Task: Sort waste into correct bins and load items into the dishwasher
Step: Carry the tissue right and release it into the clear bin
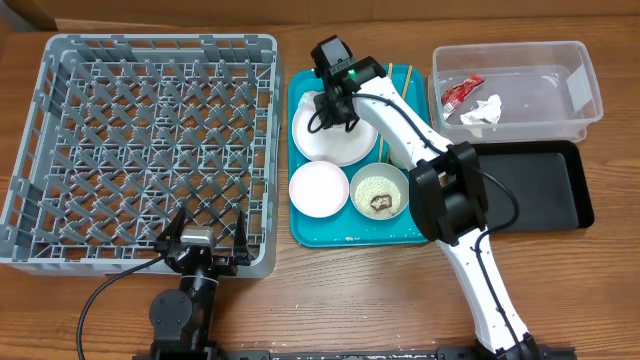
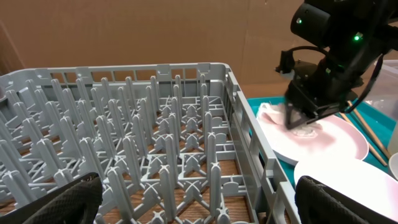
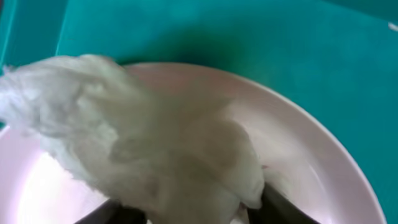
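The white plate lies on the teal tray, with crumpled white paper on it. My right gripper points down onto the plate and is closing on this paper; it also shows in the left wrist view. An empty white bowl and a bowl with rice and a brown lump sit in front of the plate. The chopsticks lie at the tray's back. The clear tub holds a red-and-white wrapper and white paper. My left gripper is open and empty at the grey rack's front edge. A white cup shows partly under my right arm.
The black tray lies in front of the clear tub, right of the teal tray. A few rice grains lie near the teal tray's front edge. My right arm stretches over the teal tray's right side.
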Motion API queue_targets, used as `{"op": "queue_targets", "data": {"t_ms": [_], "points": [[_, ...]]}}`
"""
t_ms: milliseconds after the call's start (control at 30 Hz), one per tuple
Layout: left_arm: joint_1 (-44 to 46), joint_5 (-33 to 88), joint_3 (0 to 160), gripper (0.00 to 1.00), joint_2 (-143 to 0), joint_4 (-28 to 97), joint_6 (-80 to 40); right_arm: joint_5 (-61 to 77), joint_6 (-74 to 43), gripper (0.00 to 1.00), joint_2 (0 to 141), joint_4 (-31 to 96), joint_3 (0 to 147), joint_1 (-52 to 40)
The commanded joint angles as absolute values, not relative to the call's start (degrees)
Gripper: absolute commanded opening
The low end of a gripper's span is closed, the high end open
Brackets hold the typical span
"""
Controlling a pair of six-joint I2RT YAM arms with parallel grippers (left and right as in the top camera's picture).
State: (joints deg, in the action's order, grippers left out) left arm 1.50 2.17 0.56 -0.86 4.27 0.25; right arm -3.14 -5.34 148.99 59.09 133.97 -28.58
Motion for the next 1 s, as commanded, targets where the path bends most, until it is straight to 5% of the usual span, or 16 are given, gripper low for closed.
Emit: {"op": "queue_targets", "data": {"t_ms": [0,400,600,833,900,967], "points": [[1.48,2.42,0.27,1.0,-0.32,4.29,1.28,-1.58,-6.46,0.04,149.8,60.36,131.66,-28.64],[1.48,2.42,0.27,1.0,-0.32,4.27,1.28,-1.45,-16.73,0.04,140.25,81.78,149.91,-23.66],[1.48,2.39,0.27,1.0,-0.32,4.27,1.28,-5.74,-22.83,0.04,134.65,90.24,154.28,-7.46],[1.48,2.39,0.27,1.0,-0.32,4.29,1.28,-2.2,-23.16,0.06,136.53,86.15,143.65,2.66],[1.48,2.39,0.27,1.0,-0.32,4.29,1.28,-0.6,-21.74,0.26,136.53,85.27,141.6,3.44],[1.48,2.39,0.27,1.0,-0.32,4.29,1.28,1.98,-19.16,0.68,136.51,85.38,141.51,3.73]]}}
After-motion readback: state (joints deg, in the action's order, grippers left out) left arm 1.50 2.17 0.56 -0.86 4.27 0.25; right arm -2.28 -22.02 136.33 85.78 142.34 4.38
